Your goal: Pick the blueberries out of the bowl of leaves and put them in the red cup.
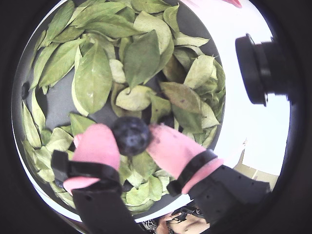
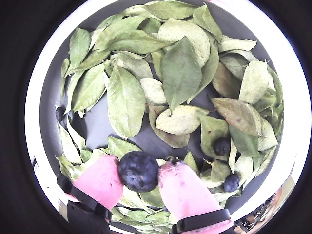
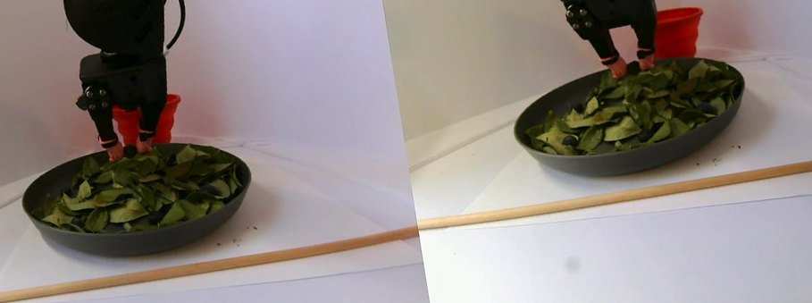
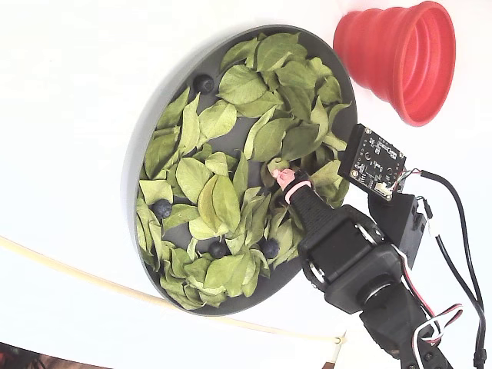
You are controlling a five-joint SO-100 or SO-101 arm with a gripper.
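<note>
My gripper (image 2: 140, 171) is shut on one dark blueberry (image 1: 130, 135), pinched between its pink fingertips (image 1: 97, 144) just above the leaves (image 2: 180, 73). The wide dark grey bowl (image 4: 135, 165) is full of green leaves, and the gripper hangs over the side of it nearest the cup. More blueberries lie among the leaves in a wrist view (image 2: 222, 145) (image 2: 231, 182) (image 2: 59, 113), and several show in the fixed view, such as one (image 4: 204, 83) by the rim. The red cup (image 4: 400, 58) stands outside the bowl, beyond its rim, open and apart from the gripper.
A long thin wooden stick (image 3: 119, 278) lies across the white table in front of the bowl. White paper (image 3: 275, 236) is under the bowl. A small camera board (image 4: 377, 161) and cables (image 4: 453, 254) ride on the arm beside the cup.
</note>
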